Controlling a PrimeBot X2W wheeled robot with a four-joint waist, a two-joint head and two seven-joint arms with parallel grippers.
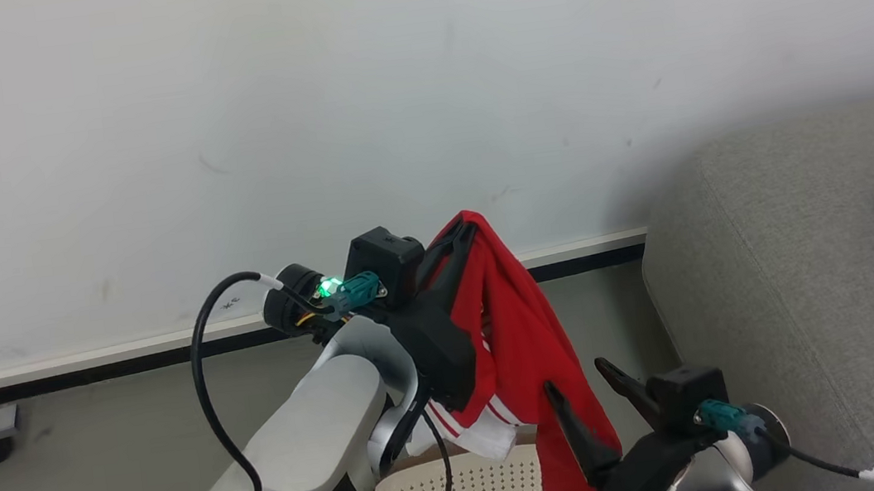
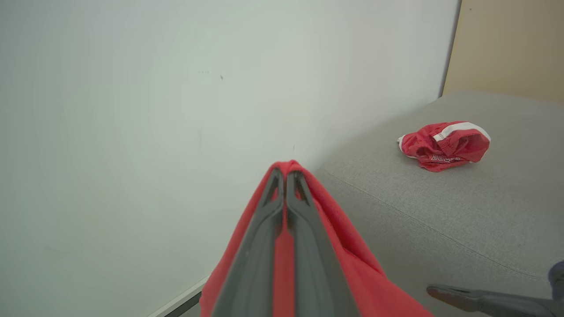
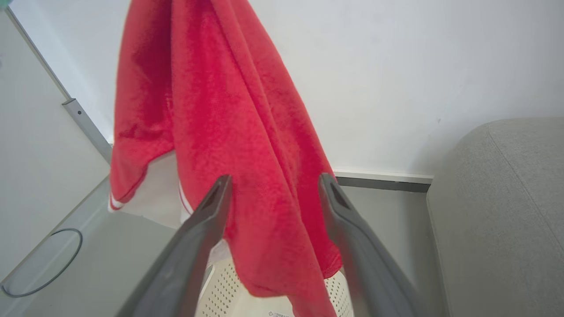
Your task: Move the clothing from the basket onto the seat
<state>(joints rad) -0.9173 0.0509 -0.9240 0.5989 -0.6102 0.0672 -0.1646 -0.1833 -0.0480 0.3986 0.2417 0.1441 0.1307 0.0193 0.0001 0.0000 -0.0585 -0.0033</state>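
My left tool (image 2: 285, 172) is pinched tight on a red fabric sports garment with white stripes (image 1: 527, 334), with a fold of the cloth caught between the jaws near their tips. The garment hangs free from there, raised in front of the pale wall (image 1: 301, 87). Its lower end dangles over the oval cream-white perforated plastic basket (image 1: 488, 489); I cannot tell whether it touches the rim. My right tool (image 1: 572, 375) stands spread wide and holds nothing. In its own wrist view the hanging cloth falls just ahead of its parted jaws, but I cannot tell whether it brushes them.

The large grey woven-fabric sofa seat (image 1: 781, 262) lies off to my right, beside the basket. A second crumpled red garment with white trim and small white lettering (image 2: 445, 145) already rests on it, well back from the near edge.

I judge the job partly done: one piece is delivered, and one is lifted out and in hand but not yet over the cushion. What remains for this piece is to carry it to the right, across to the seat, and let it go there. Little of the basket shows past my arms and the hanging cloth, so I cannot say whether more clothing waits inside it.
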